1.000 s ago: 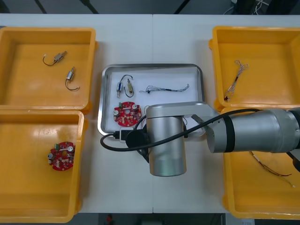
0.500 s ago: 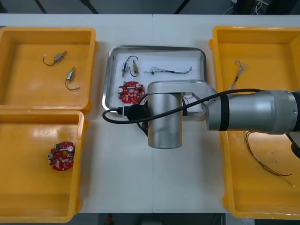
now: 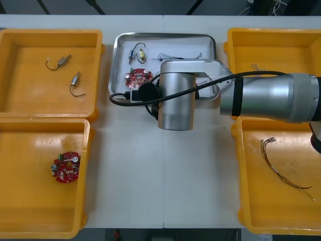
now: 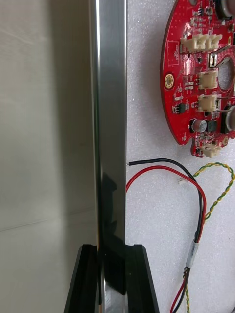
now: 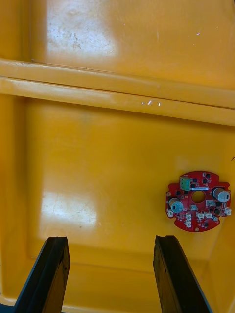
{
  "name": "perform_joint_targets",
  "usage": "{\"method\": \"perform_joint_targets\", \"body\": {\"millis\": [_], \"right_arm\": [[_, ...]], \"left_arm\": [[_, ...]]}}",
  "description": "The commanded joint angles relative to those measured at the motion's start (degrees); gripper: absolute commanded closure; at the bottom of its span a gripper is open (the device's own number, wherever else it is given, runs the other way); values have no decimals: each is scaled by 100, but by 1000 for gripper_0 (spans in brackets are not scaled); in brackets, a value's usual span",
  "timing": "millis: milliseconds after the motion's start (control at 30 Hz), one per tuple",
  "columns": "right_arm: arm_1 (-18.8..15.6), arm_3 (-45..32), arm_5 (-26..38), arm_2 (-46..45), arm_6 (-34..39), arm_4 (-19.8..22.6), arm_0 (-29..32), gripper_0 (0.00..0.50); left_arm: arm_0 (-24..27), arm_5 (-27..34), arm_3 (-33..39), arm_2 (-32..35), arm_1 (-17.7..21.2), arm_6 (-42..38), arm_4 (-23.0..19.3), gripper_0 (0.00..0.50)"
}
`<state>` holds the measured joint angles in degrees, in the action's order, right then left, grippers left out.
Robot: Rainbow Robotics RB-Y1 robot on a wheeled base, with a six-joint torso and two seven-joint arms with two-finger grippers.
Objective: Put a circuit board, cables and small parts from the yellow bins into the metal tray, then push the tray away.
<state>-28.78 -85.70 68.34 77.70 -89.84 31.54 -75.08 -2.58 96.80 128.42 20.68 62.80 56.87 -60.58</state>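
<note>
Loading looks finished. We are reading this as the last step, the push-away.

The metal tray [image 3: 115, 65] is sitting at the far side of the table, between the far left yellow bin [image 3: 15, 70] and the far right yellow bin [image 3: 286, 50]. Its far rim is lying close to the table's far edge. Inside it we are counting a red circuit board [image 3: 138, 77], small metal parts [image 3: 139, 51] and a thin dark cable [image 3: 180, 56]. In the right wrist view, a red and black cable [image 4: 161, 167] and a twisted yellow-green cable [image 4: 218, 166] are lying just beside the board.

The right arm [image 3: 271, 98] is reaching across from the right, with its wrist over the tray's near rim. The right gripper [image 4: 111, 254] is clenching that rim, one finger on the table side and one inside the tray, with the metal edge between them.

The left gripper [image 5: 110, 239] is hanging spread and empty over the near left yellow bin [image 3: 30, 201]. A spare circuit board [image 5: 198, 200] is lying there near one finger.

As we judge it, the tray is sitting not yet as far out as the table allows, so some push is left. The next move is calling for the fingers to keep hold of the rim and go on pushing the tray straight away, so nothing skews it toward a bin corner.
</note>
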Motion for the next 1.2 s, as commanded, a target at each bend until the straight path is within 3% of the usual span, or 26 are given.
{"method": "perform_joint_targets", "body": {"millis": [33,467,833,1200], "right_arm": [[-84,141,-155,44,-298,28,-472,500],[-31,633,-541,44,-544,28,-718,500],[224,1714,-1543,35,-684,151,-753,500],[294,1741,-1781,44,-860,151,-753,500]], "left_arm": [[-103,-56,95,-47,277,-114,2,0],[-103,-56,95,-47,277,-114,2,0],[-103,-56,95,-47,277,-114,2,0],[-103,-56,95,-47,277,-114,2,0]]}}
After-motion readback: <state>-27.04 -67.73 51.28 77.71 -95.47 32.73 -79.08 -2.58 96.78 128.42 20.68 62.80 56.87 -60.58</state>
